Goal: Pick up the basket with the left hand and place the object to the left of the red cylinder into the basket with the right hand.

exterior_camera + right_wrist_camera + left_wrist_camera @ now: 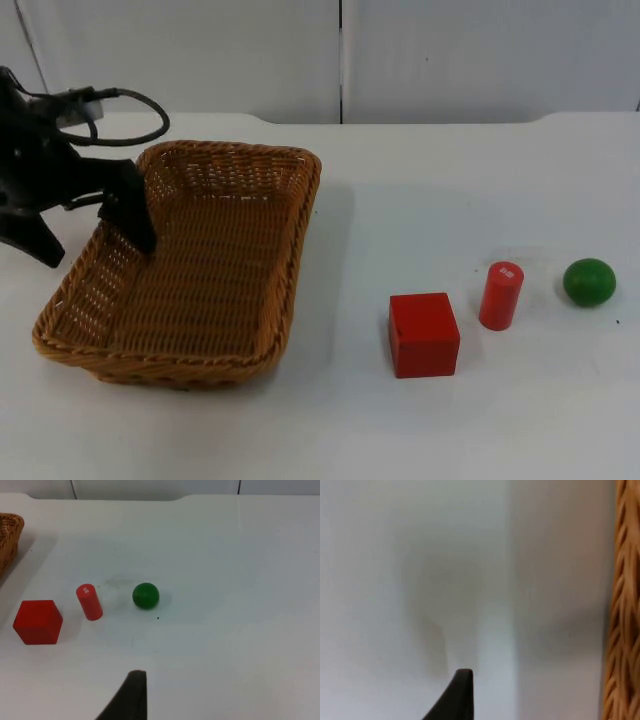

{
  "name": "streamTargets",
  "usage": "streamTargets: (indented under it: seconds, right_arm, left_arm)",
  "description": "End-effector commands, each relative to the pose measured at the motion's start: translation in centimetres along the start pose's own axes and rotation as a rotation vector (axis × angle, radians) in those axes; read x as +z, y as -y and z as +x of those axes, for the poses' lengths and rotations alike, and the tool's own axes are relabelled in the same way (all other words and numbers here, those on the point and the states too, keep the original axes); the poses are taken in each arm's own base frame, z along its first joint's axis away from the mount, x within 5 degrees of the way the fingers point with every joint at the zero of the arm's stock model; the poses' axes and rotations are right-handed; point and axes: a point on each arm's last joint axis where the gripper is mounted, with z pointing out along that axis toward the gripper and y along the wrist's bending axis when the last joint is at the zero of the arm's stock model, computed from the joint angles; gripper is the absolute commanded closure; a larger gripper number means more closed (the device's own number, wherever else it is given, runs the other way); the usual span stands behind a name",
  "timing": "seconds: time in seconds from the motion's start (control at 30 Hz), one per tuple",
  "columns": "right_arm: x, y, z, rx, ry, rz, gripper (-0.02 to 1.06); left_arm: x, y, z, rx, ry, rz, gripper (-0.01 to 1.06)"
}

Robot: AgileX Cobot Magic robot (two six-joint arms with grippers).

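Note:
The woven wicker basket [200,270] lies on the table's left half. My left gripper [95,238] is open and straddles the basket's left rim, one finger [135,215] inside and the other outside; the left wrist view has the rim [620,630] beside a black fingertip [462,680]. The red cylinder [501,295] [89,601] stands upright to the right of centre. Just left of it sits a red cube [424,334] [38,622]. My right gripper [137,677] hovers above the table's right side, well clear of the cube and cylinder.
A green ball [589,282] [146,595] lies to the right of the cylinder. White table top [350,430] stretches between the basket and the cube and along the front edge. The grey partition wall [450,50] closes the back.

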Motion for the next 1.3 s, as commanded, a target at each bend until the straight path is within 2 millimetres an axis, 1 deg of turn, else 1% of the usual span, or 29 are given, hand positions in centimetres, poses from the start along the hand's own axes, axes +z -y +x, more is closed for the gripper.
streamTargets:
  seconds: [0.0,0.17,0.3,0.53,0.6,0.67,0.7,0.83,0.87,1.0,1.03,1.07,1.2,1.27]
  right_arm:
    - [0.0,0.0,0.0,0.002,0.006,0.001,-0.01]
    - [0.0,0.0,0.0,0.002,0.006,0.001,-0.01]
    - [0.0,0.0,0.0,0.002,0.006,0.001,-0.01]
    - [0.0,0.0,0.0,0.002,0.006,0.001,-0.01]
    - [0.0,0.0,0.0,0.002,0.006,0.001,-0.01]
    - [0.0,0.0,0.0,0.002,0.006,0.001,-0.01]
    - [0.0,0.0,0.0,0.002,0.006,0.001,-0.01]
    - [0.0,0.0,0.0,0.002,0.006,0.001,-0.01]
    - [0.0,0.0,0.0,0.002,0.006,0.001,-0.01]
    - [0.0,0.0,0.0,0.002,0.006,0.001,-0.01]
    - [0.0,0.0,0.0,0.002,0.006,0.001,-0.01]
    - [0.0,0.0,0.0,0.002,0.006,0.001,-0.01]
    - [0.0,0.1,0.0,-0.005,0.006,0.014,-0.01]
    - [0.0,0.1,0.0,-0.006,0.006,0.015,-0.01]
  left_arm:
    - [0.2,0.2,-0.1,0.003,-0.008,0.0,0.0]
    - [0.7,0.5,0.0,0.009,-0.02,0.003,0.0]
    - [1.4,1.2,0.0,0.051,-0.039,-0.02,0.0]
    - [1.5,1.2,0.0,0.037,-0.042,-0.029,0.0]
    - [1.5,1.2,0.1,0.039,-0.044,-0.035,0.03]
    - [1.5,1.2,0.1,0.039,-0.046,-0.035,0.12]
    - [1.5,1.2,0.1,0.039,-0.046,-0.035,0.12]
    - [1.5,1.2,0.1,0.017,-0.045,-0.032,0.38]
    - [1.5,1.2,0.1,0.017,-0.045,-0.032,0.38]
    - [1.5,1.3,0.2,0.006,-0.053,-0.023,0.66]
    - [1.5,1.4,0.2,-0.001,-0.054,-0.015,0.78]
    - [1.5,1.4,0.2,-0.001,-0.054,-0.015,0.78]
    - [1.5,1.7,0.1,-0.028,-0.048,0.017,1.05]
    - [1.5,1.7,0.1,-0.034,-0.045,0.023,1.05]
